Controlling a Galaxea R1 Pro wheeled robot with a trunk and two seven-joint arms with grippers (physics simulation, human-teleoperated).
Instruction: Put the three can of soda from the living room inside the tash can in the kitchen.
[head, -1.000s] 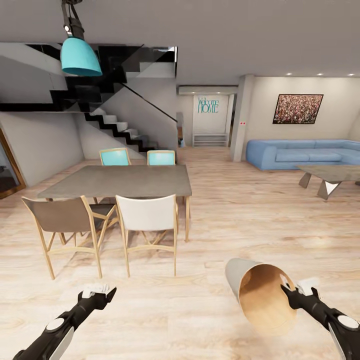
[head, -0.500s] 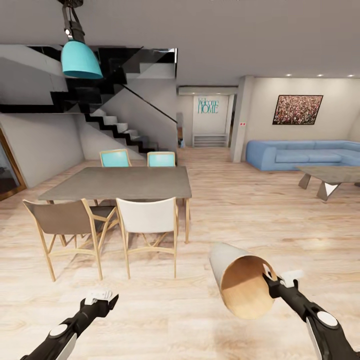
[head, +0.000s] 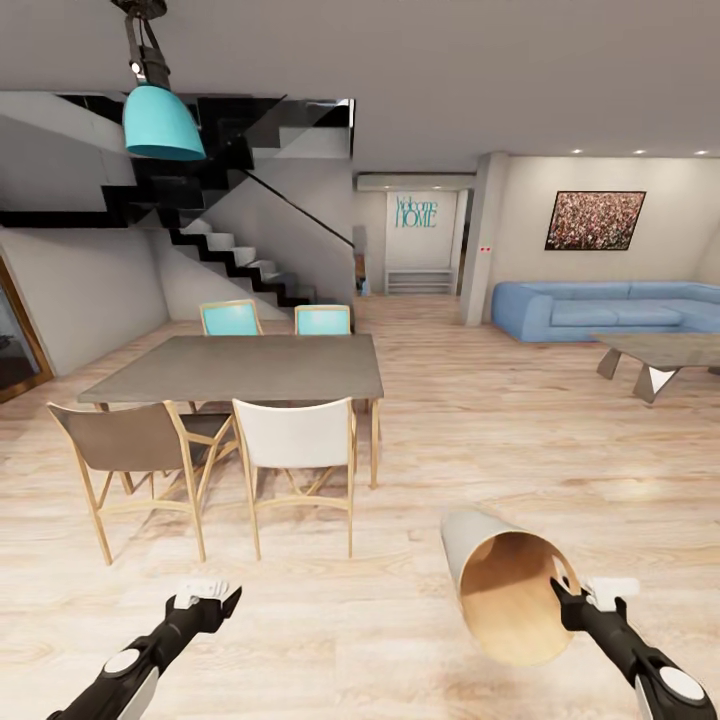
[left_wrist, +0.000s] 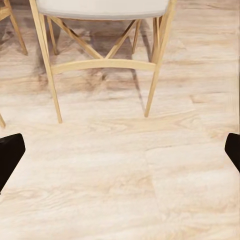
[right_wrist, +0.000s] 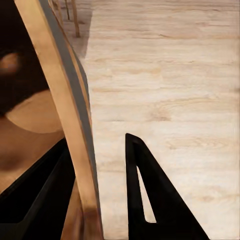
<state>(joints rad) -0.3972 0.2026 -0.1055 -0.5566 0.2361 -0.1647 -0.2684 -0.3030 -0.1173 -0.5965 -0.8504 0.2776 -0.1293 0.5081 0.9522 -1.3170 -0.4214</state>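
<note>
Right gripper (head: 568, 592) is clamped on the rim of the tash can (head: 505, 592), held tilted near the dining table (head: 240, 365); left gripper (head: 205, 592) is spread, empty. A carrying step is judged underway; driving toward the sofa (head: 600, 308) is called for

Grey-white tash can (head: 468, 545), tan inside.
</note>
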